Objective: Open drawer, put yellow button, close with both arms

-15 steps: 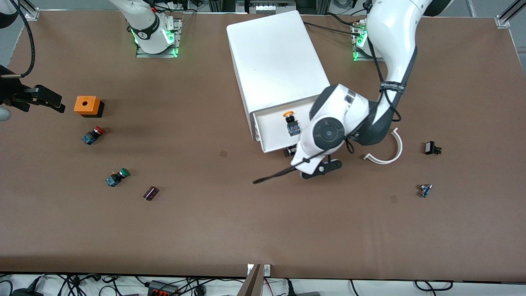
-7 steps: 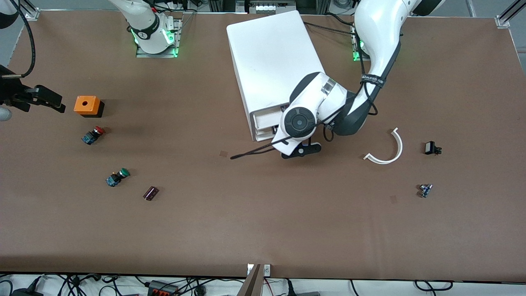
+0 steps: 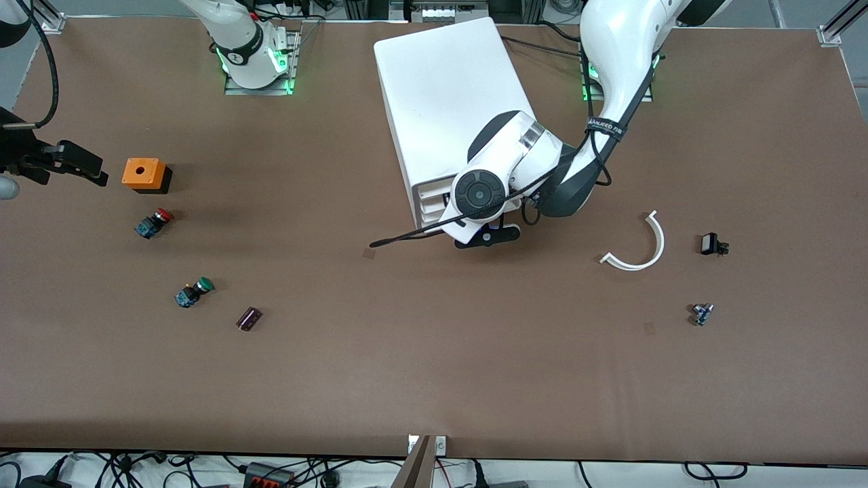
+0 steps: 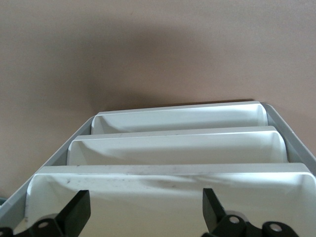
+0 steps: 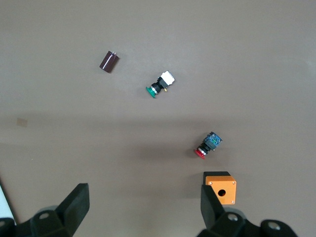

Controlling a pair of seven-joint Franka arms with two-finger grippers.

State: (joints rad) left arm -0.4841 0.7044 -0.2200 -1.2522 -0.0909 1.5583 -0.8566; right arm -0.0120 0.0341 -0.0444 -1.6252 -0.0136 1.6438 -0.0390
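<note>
I find the right gripper [image 3: 74,166] at the far left edge of the front frame, hanging in the air with its fingers [image 5: 74,205] spread apart and holding nothing; that arm is waiting. Just beside it in the frame sits an orange box [image 3: 144,174], with a red-capped button [image 3: 153,223] below it, then a green-capped button [image 3: 193,292] and a small dark cylinder [image 3: 249,318] lower still, all lying apart on the table [image 3: 407,352].

At upper centre stands the white cabinet [image 3: 451,95]. The left gripper [image 3: 483,237] is at the cabinet's front face, its fingers [image 4: 76,215] spread wide with nothing between them. In the left wrist view the drawer [image 4: 173,195] lines up flush with the two trays under it, so I record it as pushed in. The yellow button is not visible in any view.

Toward the right of the front frame lie a white curved strip [image 3: 641,247], a small black part [image 3: 712,245] and a small blue part [image 3: 702,313].
</note>
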